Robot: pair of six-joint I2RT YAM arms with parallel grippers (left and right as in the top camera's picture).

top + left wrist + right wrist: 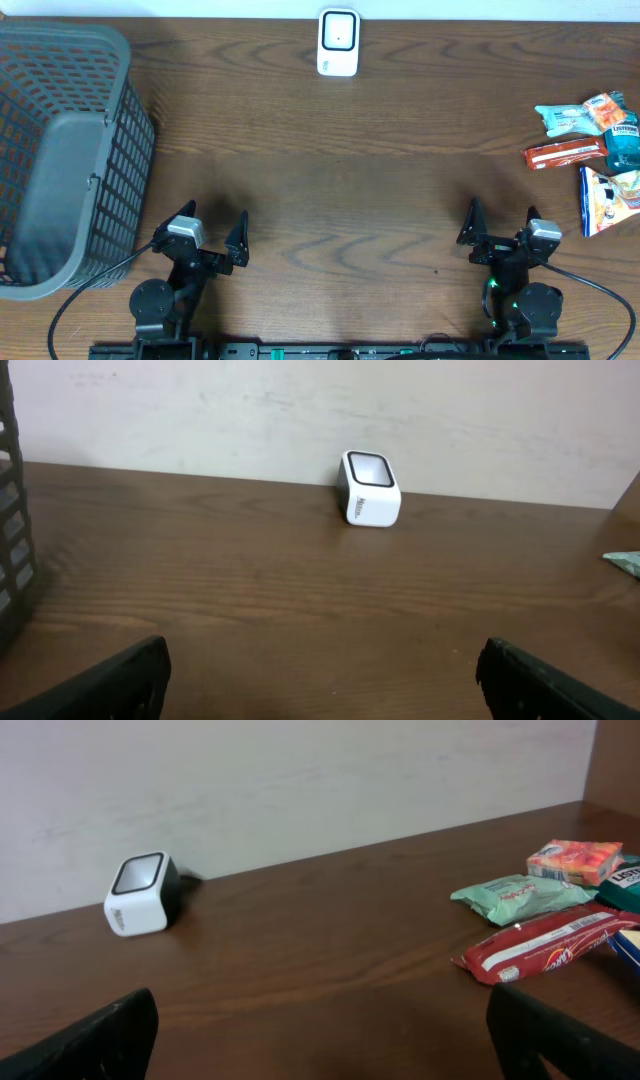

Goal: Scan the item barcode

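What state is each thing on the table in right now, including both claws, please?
left claw, open, holding nothing, raised near the front edge.
right claw, open, holding nothing, raised near the front edge.
scanner, standing at the far edge, nothing in front of its window.
snack packets, lying flat in a cluster at the right edge, untouched.
basket, upright at the left side, nothing visible inside.

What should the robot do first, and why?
Probably the right gripper should reach forward to the red snack bar. It and the left gripper stand open and empty, and the bar lies on the right too, close ahead. The scanner waits farther back, in the middle.
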